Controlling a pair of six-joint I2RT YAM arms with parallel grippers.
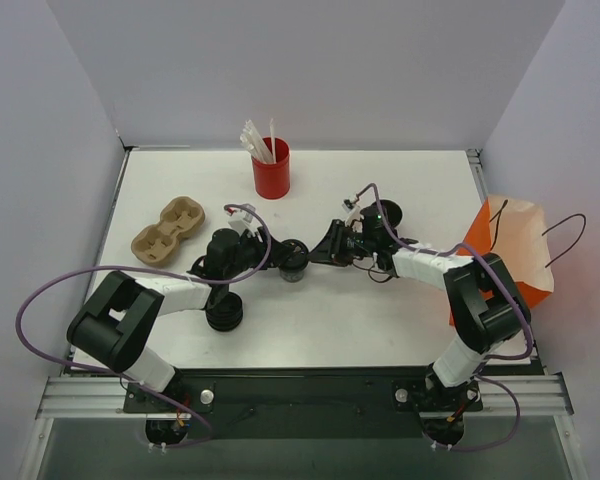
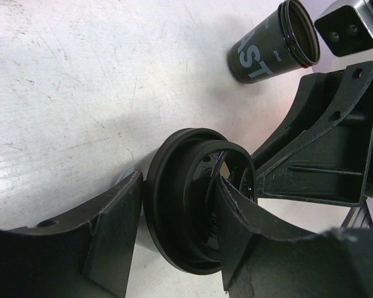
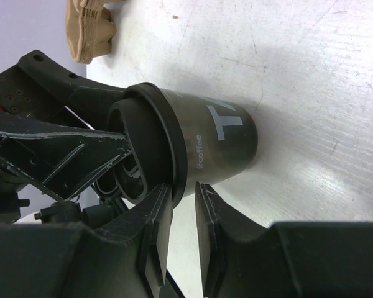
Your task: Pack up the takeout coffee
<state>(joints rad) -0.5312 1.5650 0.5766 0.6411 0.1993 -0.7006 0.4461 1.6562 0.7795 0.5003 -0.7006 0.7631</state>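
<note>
As left claw (image 2: pixel 177 186) clamps, lidded cup (image 2: pixel 186 214) between

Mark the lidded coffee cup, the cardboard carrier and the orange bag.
lidded coffee cup (image 3: pixel 227 146), right wrist view, printed side wall.
cardboard carrier (image 1: pixel 168 231), top view, middle ridge.
orange bag (image 1: pixel 531 281), top view, lower orange side.

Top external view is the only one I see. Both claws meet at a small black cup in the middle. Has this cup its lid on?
Observer: Yes, the right wrist view shows a black lid sitting on the cup.
Operator: Where are the fingers of the left claw?
Observer: One on each side of that lid, in the left wrist view.
Operator: And the second cup, farther back?
Observer: It has no lid; its mouth is open.
</note>
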